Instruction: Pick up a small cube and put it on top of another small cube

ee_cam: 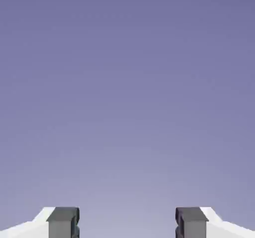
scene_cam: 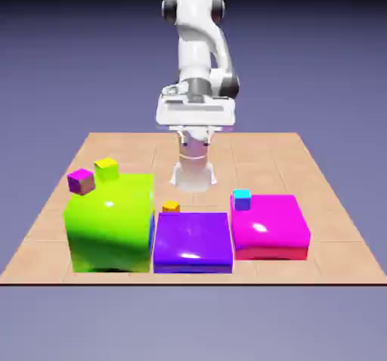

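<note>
Exterior view: three big blocks on the desk (scene_cam: 332, 255) — green (scene_cam: 109, 227), purple (scene_cam: 193, 240), pink (scene_cam: 270, 226) — and four small cubes. The small cube (scene_cam: 171, 206), orange with a yellow top, sits on the desk just behind the purple block. Hand view: the claw (ee_cam: 127, 222) is spread, holding nothing — only backdrop shows.

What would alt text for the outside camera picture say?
A white robot arm stands behind three big blocks, green, purple and pink, on a tan tiled table. A tiny orange cube with a yellow top sits by the purple block.
</note>
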